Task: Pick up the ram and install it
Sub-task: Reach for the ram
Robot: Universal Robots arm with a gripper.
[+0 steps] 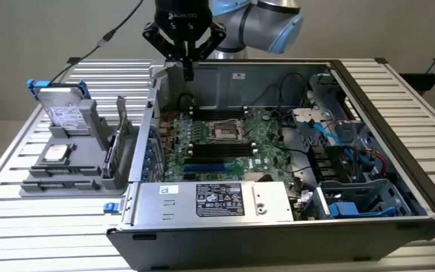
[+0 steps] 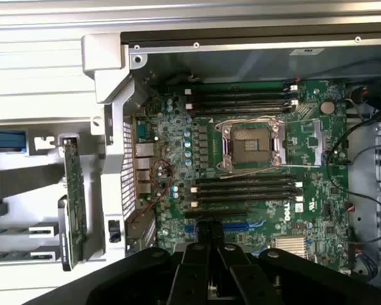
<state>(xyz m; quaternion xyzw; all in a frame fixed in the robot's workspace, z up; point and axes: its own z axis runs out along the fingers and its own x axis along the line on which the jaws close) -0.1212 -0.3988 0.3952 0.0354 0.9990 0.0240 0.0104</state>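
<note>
My gripper (image 1: pixel 187 69) hangs shut and empty above the far left corner of the open computer case (image 1: pixel 384 96), over the motherboard (image 1: pixel 259 139). In the wrist view its closed fingers (image 2: pixel 208 229) point at the board's near edge. Black memory slots (image 2: pixel 241 101) lie empty on both sides of the processor socket (image 2: pixel 251 143). Green boards (image 2: pixel 73 190) stand on edge in the grey holder (image 1: pixel 89 122), outside the case on the exterior view's left. I cannot tell which of them is the ram. The gripper is well apart from them.
A silver hard drive (image 1: pixel 65 113) leans in the holder's far part, and a small silver square part (image 1: pixel 57 153) lies lower down. The power supply (image 1: pixel 217 199) fills the case's near side. Cables and a drive cage (image 1: pixel 353 192) crowd the exterior view's right.
</note>
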